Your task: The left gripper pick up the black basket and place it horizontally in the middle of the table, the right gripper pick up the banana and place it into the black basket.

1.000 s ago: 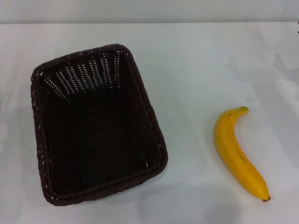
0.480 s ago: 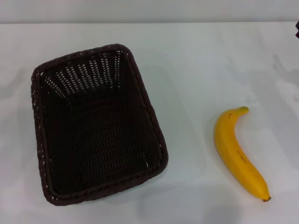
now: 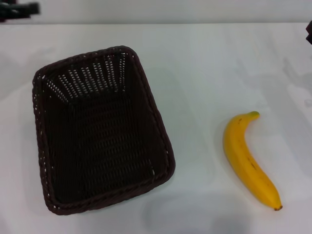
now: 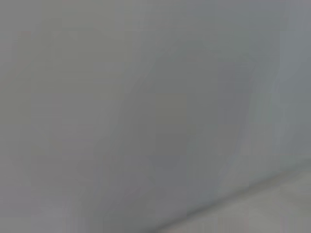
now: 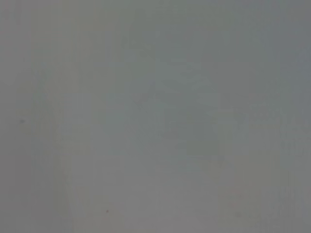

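At the far left corner of the head view, only a dark sliver of the left end effector (image 3: 18,9) is seen, and whether it is spread cannot be told. Nearer and to its right, well apart from it, the black basket (image 3: 100,129) is set upright on the white table (image 3: 204,63). At the far right edge, a sliver of the right end effector (image 3: 309,31) is seen, its state likewise hidden; the banana (image 3: 249,158) lies nearer and to its left, well apart from the basket.
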You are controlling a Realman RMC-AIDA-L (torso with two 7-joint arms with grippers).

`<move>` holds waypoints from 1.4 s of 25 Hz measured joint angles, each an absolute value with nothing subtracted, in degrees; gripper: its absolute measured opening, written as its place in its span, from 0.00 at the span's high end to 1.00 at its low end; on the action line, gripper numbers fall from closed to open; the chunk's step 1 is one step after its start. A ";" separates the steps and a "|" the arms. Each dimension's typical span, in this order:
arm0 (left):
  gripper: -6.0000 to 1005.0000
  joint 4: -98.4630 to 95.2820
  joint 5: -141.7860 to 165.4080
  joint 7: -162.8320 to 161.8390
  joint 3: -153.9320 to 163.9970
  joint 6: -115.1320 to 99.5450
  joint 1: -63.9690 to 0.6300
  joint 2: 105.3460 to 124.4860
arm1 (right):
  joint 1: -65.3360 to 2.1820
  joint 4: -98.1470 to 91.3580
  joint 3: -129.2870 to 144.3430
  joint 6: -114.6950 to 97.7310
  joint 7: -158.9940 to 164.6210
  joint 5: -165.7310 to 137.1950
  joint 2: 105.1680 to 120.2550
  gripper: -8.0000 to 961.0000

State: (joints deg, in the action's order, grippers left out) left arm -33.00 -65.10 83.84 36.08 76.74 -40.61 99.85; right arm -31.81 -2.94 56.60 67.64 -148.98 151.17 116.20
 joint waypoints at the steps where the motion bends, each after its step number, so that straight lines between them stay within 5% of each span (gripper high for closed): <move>1: 0.13 -33.06 -62.52 84.33 37.66 76.75 -42.29 99.72 | -31.89 -2.74 56.60 67.75 -148.98 151.17 116.19 0.10; 10: 0.13 -32.99 -47.27 88.06 47.64 75.57 -50.13 102.40 | -35.79 0.65 57.09 67.97 -148.89 151.17 116.19 0.10; 21: 0.13 -31.66 -45.47 96.10 47.49 71.85 -48.81 105.55 | -36.28 2.61 57.08 69.74 -148.80 151.17 116.19 0.10; 35: 0.23 -28.26 -49.77 100.67 47.42 67.63 -46.20 106.34 | -35.94 2.90 57.13 71.86 -147.85 150.26 116.19 0.10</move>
State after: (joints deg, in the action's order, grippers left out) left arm -28.26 -49.77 100.67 47.42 67.63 -46.20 106.34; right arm -35.94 2.91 57.13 71.86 -147.85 150.26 116.19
